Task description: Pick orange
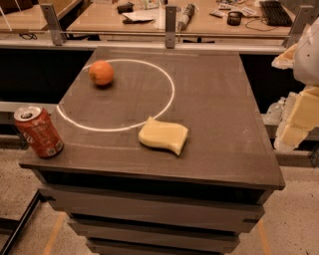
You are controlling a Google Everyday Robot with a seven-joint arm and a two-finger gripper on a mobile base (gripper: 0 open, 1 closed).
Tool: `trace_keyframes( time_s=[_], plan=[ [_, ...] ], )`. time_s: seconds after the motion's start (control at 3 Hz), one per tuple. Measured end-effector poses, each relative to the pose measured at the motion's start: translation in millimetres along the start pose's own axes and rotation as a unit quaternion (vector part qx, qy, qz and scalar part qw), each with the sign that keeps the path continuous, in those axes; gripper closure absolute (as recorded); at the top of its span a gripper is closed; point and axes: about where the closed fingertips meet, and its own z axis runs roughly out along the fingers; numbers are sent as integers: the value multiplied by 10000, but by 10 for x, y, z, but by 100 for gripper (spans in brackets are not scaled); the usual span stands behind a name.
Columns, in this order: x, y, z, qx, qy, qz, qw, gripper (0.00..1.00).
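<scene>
The orange (101,72) sits on the far left part of a dark tabletop (224,99), inside a thin white circle (173,92) drawn on the surface and close to the ring's far left arc. It rests apart from everything else, its skin dull and showing no sticker or mark. To the near right of it, a pale yellow curved sponge (163,135) lies flat at the ring's near right edge, one corner at or on the white line. At the table's near left corner a red soda can (38,131) stands upright with its silver top showing; white lettering runs down its side, but the words cannot be read. The gripper (296,122) hangs at the far right of the scene, beyond the table's right edge and well apart from the orange, seen as pale blocky parts below a white piece of the arm; it is fully open, and it carries nothing that can be seen. The sponge lies nearer than the stretch of table between the gripper and the orange. Beyond the table a metal rail (114,34) crosses the scene, and behind it a wooden desk holds a black keyboard (275,13) and scattered small items.
</scene>
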Motion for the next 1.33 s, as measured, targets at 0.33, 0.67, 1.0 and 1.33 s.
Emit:
trace_keyframes(
  time_s=[0.33,0.67,1.0,1.33],
  plan=[
    [0,0,0,1,0,0,10000,0],
    [-353,-223,196,-143,-434,-317,9985,0],
    [-713,-489,361,-85,-902,-537,9944,0],
    [-1127,-805,568,105,-1462,-579,9875,0]
  ],
)
